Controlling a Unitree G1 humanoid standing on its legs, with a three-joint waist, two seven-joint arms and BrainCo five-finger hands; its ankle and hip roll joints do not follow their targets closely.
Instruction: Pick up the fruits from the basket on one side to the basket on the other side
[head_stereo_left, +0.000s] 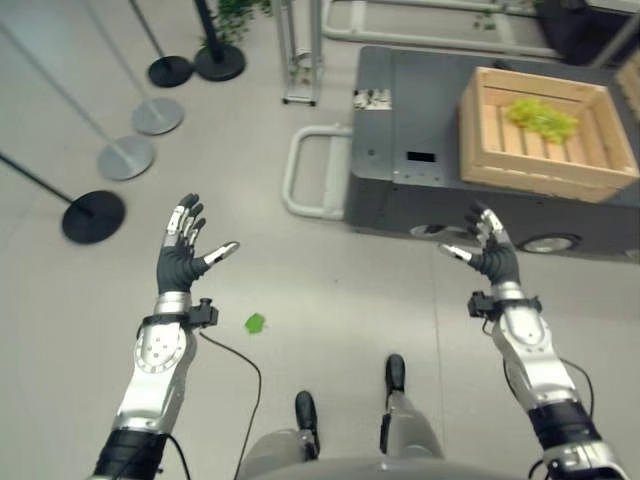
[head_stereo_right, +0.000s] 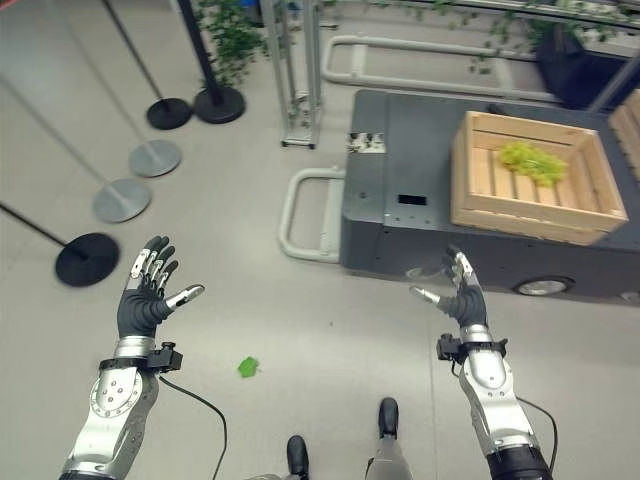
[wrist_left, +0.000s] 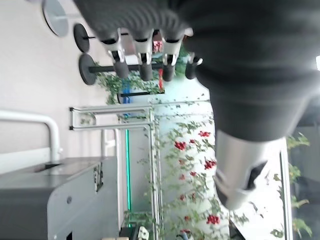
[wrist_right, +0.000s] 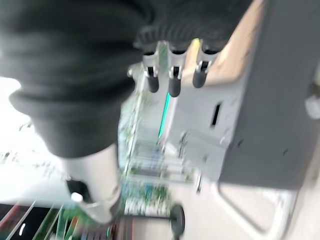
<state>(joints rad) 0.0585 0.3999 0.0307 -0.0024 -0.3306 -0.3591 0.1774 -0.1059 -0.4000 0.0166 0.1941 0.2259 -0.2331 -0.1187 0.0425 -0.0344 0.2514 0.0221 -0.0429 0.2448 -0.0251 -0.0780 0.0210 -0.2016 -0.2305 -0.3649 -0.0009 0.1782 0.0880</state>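
A wooden crate (head_stereo_left: 545, 170) sits on top of a dark grey cart (head_stereo_left: 420, 130) ahead and to the right. A bunch of green grapes (head_stereo_left: 540, 117) lies inside it against the far wall. My right hand (head_stereo_left: 492, 254) is raised, open and empty, in front of the cart's near side below the crate. My left hand (head_stereo_left: 180, 258) is raised over the floor at the left, open and empty, fingers spread. In the right wrist view the fingers (wrist_right: 173, 80) point at the cart and crate edge.
A small green scrap (head_stereo_left: 254, 322) lies on the floor between my arms. Several stanchion bases (head_stereo_left: 126, 157) stand at the left. The cart's light push handle (head_stereo_left: 300, 170) juts toward the left. A metal frame (head_stereo_left: 300, 60) stands behind it.
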